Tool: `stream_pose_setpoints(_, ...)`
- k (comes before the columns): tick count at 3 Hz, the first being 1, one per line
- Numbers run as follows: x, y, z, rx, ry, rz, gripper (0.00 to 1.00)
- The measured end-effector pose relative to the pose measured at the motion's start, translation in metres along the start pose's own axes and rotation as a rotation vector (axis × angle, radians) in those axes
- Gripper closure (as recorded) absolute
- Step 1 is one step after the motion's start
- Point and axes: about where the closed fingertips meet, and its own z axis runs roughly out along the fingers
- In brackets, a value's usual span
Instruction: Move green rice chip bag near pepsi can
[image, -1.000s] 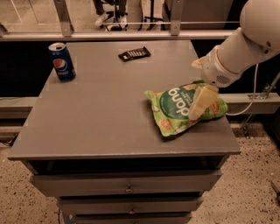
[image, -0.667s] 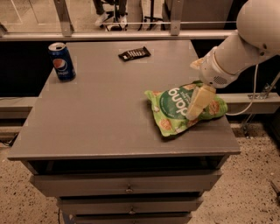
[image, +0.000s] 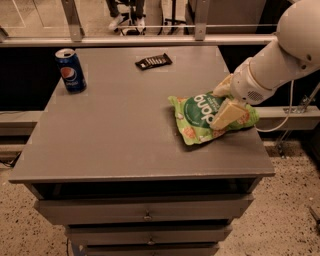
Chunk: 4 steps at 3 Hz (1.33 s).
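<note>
Gripper (image: 217, 109) fingers (image: 229, 114) apart astride green rice chip bag (image: 197, 116); wrapper (image: 154, 61), pepsi can (image: 70, 70) well away.

The thick white robot arm (image: 272, 62) comes in from the upper right corner of the camera view and slopes down toward the left. Its upper part is a large rounded white shell (image: 300, 27). Below it, a straight round link leads to a wider white wrist ring (image: 250, 86), which has a small patch of dots on its side. The pale tan two-finger gripper (image: 219, 107) sits at the lower left end of this wrist, a little right of the middle of the view, and it points down and leftward.
</note>
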Motion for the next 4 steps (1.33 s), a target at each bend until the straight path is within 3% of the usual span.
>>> stream_pose_setpoints(2,0.002,0.003,-0.009,-0.012,-0.027,0.002,0.86)
stream_pose_setpoints(3,-0.041,0.000,-0.044,0.018,-0.099,-0.055,1.00)
stream_pose_setpoints(4,-0.073,-0.003,-0.074,0.058,-0.158,-0.099,1.00)
